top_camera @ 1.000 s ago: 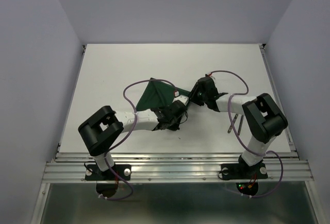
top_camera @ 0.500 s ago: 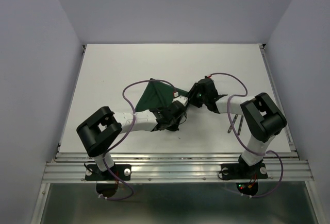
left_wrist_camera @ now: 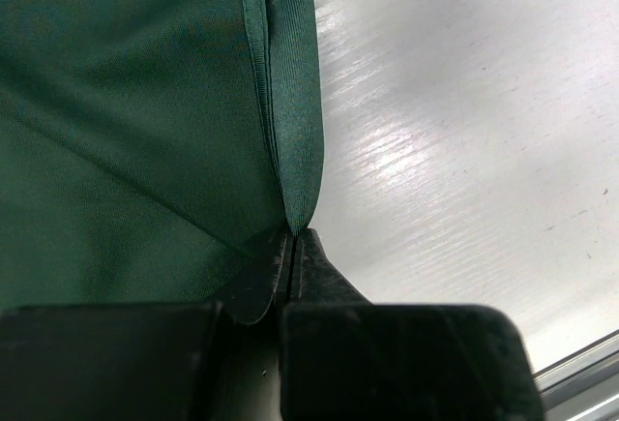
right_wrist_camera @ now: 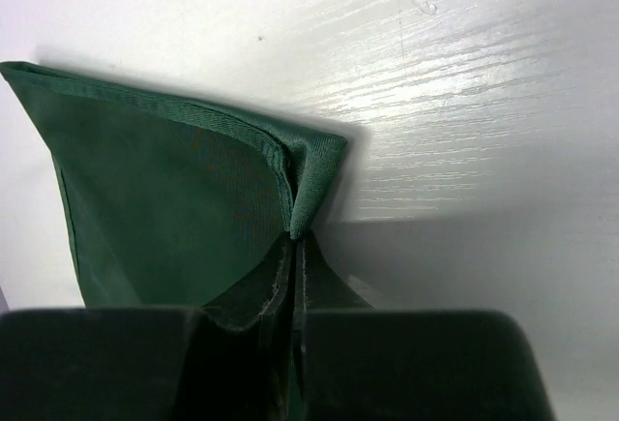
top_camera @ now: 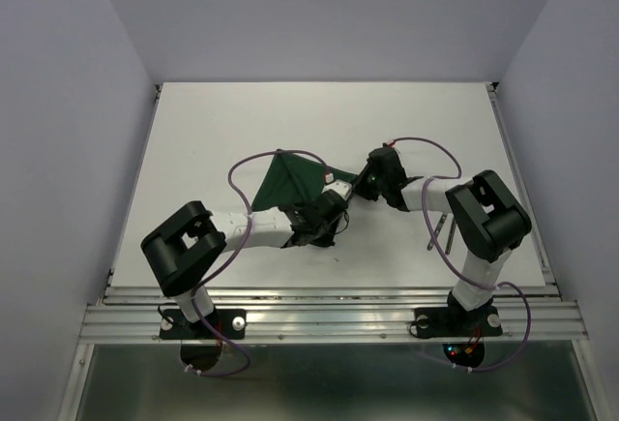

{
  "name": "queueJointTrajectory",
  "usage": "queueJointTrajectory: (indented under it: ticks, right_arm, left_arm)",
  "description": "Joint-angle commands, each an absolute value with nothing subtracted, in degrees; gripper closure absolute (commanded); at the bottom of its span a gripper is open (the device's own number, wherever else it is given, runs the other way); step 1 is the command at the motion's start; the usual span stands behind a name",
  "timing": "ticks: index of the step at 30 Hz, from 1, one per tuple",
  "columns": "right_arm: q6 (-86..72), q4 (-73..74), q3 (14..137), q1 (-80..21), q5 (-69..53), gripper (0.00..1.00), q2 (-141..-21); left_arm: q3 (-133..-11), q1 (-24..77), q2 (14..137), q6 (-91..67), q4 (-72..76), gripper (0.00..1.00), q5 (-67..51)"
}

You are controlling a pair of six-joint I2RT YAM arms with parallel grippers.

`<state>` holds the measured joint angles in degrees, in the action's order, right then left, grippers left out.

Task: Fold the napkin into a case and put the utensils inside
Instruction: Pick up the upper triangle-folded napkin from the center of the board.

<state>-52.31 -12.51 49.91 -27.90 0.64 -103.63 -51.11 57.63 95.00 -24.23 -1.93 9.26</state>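
MOVED: right gripper (right_wrist_camera: 295, 239) now clamps a napkin (top_camera: 288, 181) corner, jaws apart a moment earlier | LEFT: left gripper (left_wrist_camera: 293, 239) pinched tight on napkin hem | NAPKIN: frame centre | utensils (top_camera: 441, 230): lower right, untouched | MEANS: both arms grip the cloth, folding likely next

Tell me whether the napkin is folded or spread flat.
Folded: the napkin shows as a triangle from above, and two hems lie together at the left gripper. The right gripper pinches a corner too.
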Motion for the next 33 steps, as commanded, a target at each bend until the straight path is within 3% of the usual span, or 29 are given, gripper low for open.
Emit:
queueJointTrajectory:
  ticks: [1, 11, 12, 15, 19, 22, 33]
  right_arm:
    - [-51.9, -11.3, 50.2, -28.5, 3.6, 0.99, -104.1]
    - [-51.9, -11.3, 48.4, -27.9, 5.5, 0.99, -100.0]
    - [-51.9, -11.3, 48.3, -27.9, 5.6, 0.99, -99.8]
    - [-51.9, -11.4, 48.1, -27.9, 5.4, 0.99, -99.8]
    - [-52.2, -11.5, 47.9, -27.9, 4.9, 0.99, -99.9]
    - [-52.2, -11.7, 48.0, -27.9, 4.8, 0.99, -100.0]
    - [-52.0, -11.6, 48.0, -27.9, 4.5, 0.99, -99.8]
  left_arm:
    - [-50.6, 57.5, 91.6, -22.9, -1.1, 1.0, 9.6]
    - [-53.2, 59.4, 91.4, -21.0, -2.0, 0.99, 9.3]
    - [-53.4, 59.5, 91.7, -20.9, -2.1, 0.94, 9.3]
    - [-54.3, 59.7, 92.1, -20.9, -3.1, 0.63, 9.8]
    - [-55.2, 60.1, 92.3, -20.7, -3.7, 0.42, 10.5]
    - [-55.5, 60.6, 92.6, -20.5, -4.0, 0.33, 10.9]
    - [-58.4, 62.7, 97.7, -20.6, -6.9, 0.37, 15.9]
